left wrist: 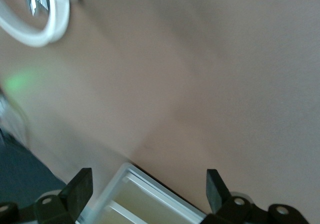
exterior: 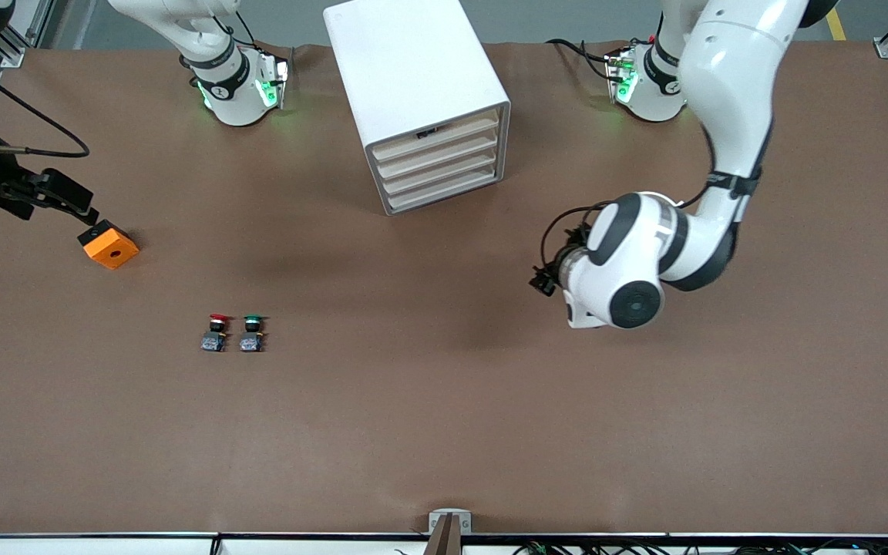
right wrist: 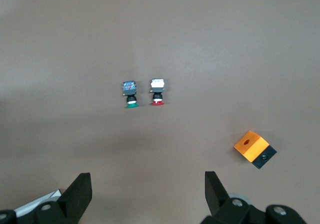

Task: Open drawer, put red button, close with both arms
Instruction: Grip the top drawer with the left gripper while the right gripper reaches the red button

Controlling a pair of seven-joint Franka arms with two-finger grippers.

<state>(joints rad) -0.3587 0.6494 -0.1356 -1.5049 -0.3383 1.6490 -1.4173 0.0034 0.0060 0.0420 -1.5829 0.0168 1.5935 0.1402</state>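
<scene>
The white cabinet (exterior: 413, 85) stands at the table's back middle; its four cream-fronted drawers (exterior: 444, 166) are all pushed in. The red button (exterior: 216, 331) stands on the table beside the green-capped one (exterior: 252, 331); both also show in the right wrist view, red (right wrist: 157, 91) and green (right wrist: 130, 93). My left gripper (exterior: 544, 281) is open and empty over bare table toward the left arm's end; a corner of the cabinet (left wrist: 160, 206) shows between its fingers. My right gripper (exterior: 74, 206) is open and empty, high over the right arm's end by the orange cube.
An orange cube with a hole (exterior: 109, 245) lies toward the right arm's end, farther from the front camera than the buttons; it also shows in the right wrist view (right wrist: 255, 148). The brown table (exterior: 444, 432) stretches wide around the buttons.
</scene>
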